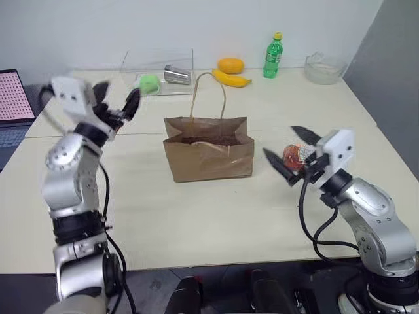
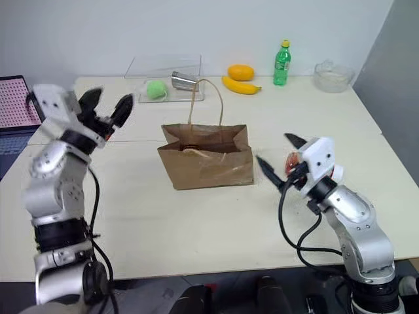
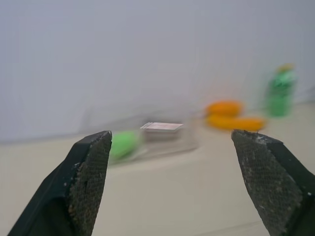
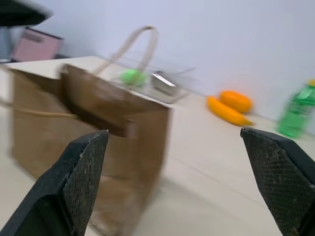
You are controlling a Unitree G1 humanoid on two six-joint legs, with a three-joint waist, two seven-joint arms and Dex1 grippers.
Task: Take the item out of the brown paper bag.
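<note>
while the brown paper bag point(image 1: 208, 149) is standing upright in the middle of the table point(image 1: 196, 216) with its mouth gaping upward, the item point(image 1: 296, 155) is lying outside it, well to the bag's right, on the tabletop just behind the right gripper point(image 1: 289, 151). that gripper's two black fingers are spreading wide and holding nothing; the small red-orange bottle is showing between them from the head view, but whether either finger is touching it cannot be told. the left gripper point(image 1: 116, 103) is hovering high off the bag's left side, its fingers also standing apart and gripping nothing.

the bottle is looking like a light, rigid little container, probably smooth plastic with a slick label, so it is likely rolling easily and slipping under a shallow pinch. taking it across the middle of its body, over the white label, is seeming the safest hold, with the fingers closing across its narrow width rather than its ends.

it is appearing to lie on its side, with its long axis running roughly left to right across the table. which end the cap is facing cannot be made out, since the right gripper is covering part of it.
</note>
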